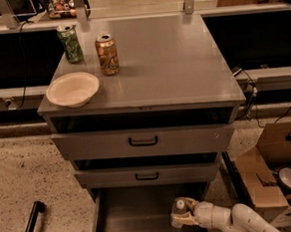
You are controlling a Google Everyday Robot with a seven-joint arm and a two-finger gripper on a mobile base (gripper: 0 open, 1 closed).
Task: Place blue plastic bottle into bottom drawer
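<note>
The blue plastic bottle [180, 213], clear with a white cap, stands upright inside the open bottom drawer [127, 214] at its right side. My gripper [185, 214] reaches in from the lower right on a white arm and is shut on the bottle, low in the drawer. The bottle's lower part shows below the fingers, clear of the drawer's front edge.
On the grey cabinet top [166, 61] stand a green can [69, 43], an orange-gold can [106, 54] and a cream bowl [72, 89]. Two upper drawers with black handles [143, 141] are slightly open. An open cardboard box [274, 174] sits at the right, a black bar [31, 226] at the lower left.
</note>
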